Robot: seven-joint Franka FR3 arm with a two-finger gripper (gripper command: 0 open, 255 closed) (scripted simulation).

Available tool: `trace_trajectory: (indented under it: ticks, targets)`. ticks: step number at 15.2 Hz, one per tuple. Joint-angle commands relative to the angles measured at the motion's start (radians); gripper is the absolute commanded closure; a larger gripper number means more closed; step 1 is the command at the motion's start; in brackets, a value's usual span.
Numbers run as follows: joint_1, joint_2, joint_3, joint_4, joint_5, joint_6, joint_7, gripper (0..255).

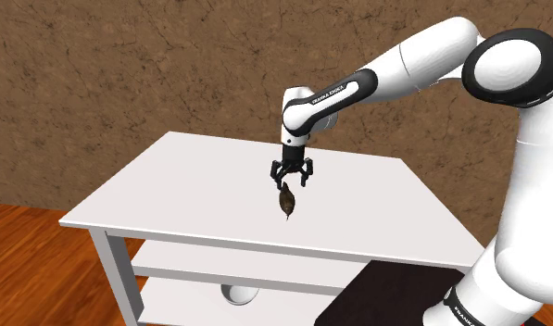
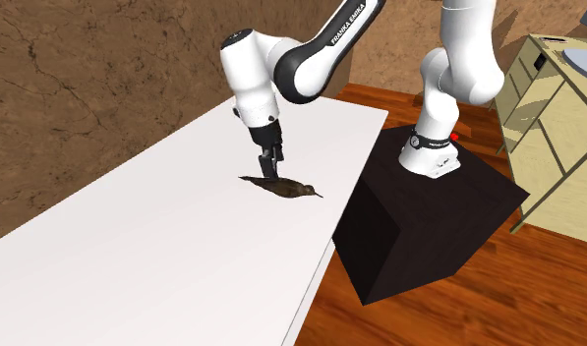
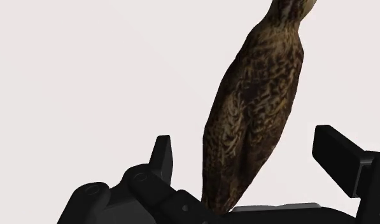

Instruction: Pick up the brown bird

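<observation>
Brown and mottled, the slender long-beaked bird (image 3: 258, 114) lies flat on the white rectangular table (image 1: 172, 185), near its middle. It is probably light and stiff, so pinch across its narrow body. Its long axis runs from the tail, under your all-black two-finger gripper (image 3: 249, 151), to the beak pointing away; the fingers stand apart astride it, clasping nothing.

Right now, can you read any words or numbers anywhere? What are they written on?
"FRANKA EMIKA": on the arm's dark joint cover.
Lettering on the arm's base ring: too small to read.
The brown bird and the white table carry no text.
</observation>
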Motion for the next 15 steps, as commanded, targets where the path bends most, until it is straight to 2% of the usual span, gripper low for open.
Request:
trace_trajectory:
  ticks: [1,10,11,15]
  targets:
    - [0.001,0.077,-0.005,0.060,0.006,0.008,0.022,0]
    - [0.005,0.141,-0.009,0.045,0.000,0.087,0.020,0]
    - [0.005,0.141,-0.009,0.043,0.000,0.089,0.021,255]
    - [0.005,0.140,-0.009,0.041,0.000,0.090,0.020,255]
